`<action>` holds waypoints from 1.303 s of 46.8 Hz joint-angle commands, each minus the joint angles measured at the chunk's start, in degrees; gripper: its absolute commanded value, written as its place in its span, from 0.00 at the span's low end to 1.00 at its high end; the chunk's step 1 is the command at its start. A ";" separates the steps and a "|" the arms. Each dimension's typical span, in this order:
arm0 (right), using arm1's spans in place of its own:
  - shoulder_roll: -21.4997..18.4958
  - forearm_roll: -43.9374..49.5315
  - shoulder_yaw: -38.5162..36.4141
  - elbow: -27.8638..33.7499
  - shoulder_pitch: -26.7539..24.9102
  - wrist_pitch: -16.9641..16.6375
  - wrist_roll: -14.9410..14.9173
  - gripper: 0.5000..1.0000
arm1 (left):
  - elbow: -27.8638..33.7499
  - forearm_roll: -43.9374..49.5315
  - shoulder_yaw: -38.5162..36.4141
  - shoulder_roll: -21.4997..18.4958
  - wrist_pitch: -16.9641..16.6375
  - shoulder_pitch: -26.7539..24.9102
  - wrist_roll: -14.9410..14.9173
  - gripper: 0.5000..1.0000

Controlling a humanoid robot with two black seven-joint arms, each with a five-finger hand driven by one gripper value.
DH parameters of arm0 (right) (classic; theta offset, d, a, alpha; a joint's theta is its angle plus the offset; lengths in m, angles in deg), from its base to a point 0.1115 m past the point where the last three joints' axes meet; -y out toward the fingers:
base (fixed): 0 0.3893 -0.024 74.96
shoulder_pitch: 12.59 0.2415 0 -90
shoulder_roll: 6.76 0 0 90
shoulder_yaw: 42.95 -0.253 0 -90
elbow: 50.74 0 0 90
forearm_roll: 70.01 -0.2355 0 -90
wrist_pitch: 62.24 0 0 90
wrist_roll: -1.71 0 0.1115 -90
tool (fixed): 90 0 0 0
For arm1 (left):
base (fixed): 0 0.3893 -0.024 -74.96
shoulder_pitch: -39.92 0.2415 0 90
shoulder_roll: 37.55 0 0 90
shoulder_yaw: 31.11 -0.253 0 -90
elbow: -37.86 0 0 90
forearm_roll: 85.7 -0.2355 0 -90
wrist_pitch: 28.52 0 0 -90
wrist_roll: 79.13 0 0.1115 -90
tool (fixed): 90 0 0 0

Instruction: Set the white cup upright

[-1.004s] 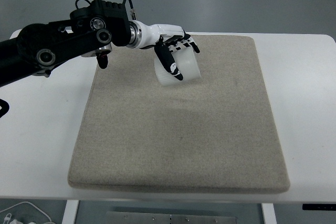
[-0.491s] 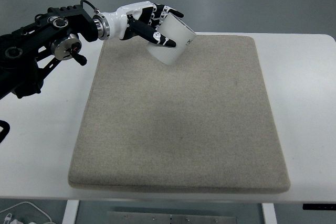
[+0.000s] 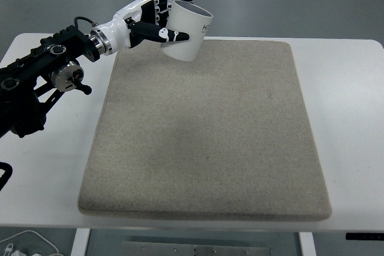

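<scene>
The white cup [image 3: 191, 34] is held in the air over the far left corner of the beige mat [image 3: 204, 130]. Its open mouth points up and slightly right, so it is nearly upright with a small tilt. My left hand [image 3: 161, 21] is shut on the cup from its left side, thumb across the front wall and fingers wrapped over the back. The black left arm [image 3: 48, 79] reaches in from the left edge. Dark print shows on the cup's right wall.
The mat covers most of the white table [image 3: 342, 88]. A white cable [image 3: 24, 244] lies below the table's near left corner.
The left hand has lifted the cup off the mat and turned it from roughly on its side to nearly upright, while drawing back toward the far left.
</scene>
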 commanded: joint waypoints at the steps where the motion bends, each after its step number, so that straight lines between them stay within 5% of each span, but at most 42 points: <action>1: 0.00 0.00 -0.03 0.00 -0.02 0.00 0.01 0.86 | -1.08 -0.17 0.05 0.07 -0.25 0.76 4.69 0.00; 14: 0.00 0.00 -0.03 0.00 -0.02 0.00 0.01 0.86 | -2.05 -2.54 -0.92 0.24 -4.47 3.05 17.44 0.00; 24: 0.00 0.00 -0.02 0.00 0.07 0.00 0.01 0.86 | -3.19 -8.25 -0.92 2.52 -8.69 4.63 24.47 0.00; 61: 0.00 0.00 0.06 0.00 -0.02 0.00 0.01 0.86 | -5.74 -17.13 -2.41 6.92 -23.36 10.25 24.50 0.00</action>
